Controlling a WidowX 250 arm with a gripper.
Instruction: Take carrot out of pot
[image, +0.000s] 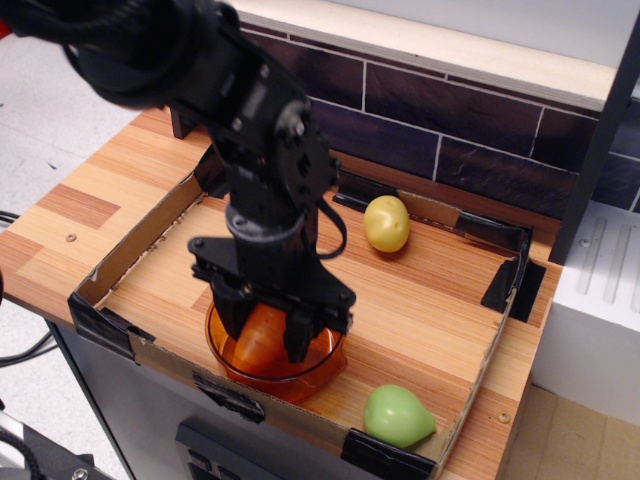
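The orange carrot (260, 335) sits inside the translucent orange pot (320, 365) at the front of the cardboard tray. My black gripper (263, 332) reaches down into the pot, with one finger (229, 316) on the carrot's left and the other on its right. The jaws are closed in against the carrot. The carrot's lower end is hidden by the pot wall.
A yellow round toy fruit (386, 222) lies at the back of the tray. A light green toy fruit (398, 415) lies at the front right corner. Low cardboard walls (130, 250) with black corner clips ring the tray. A dark brick wall stands behind.
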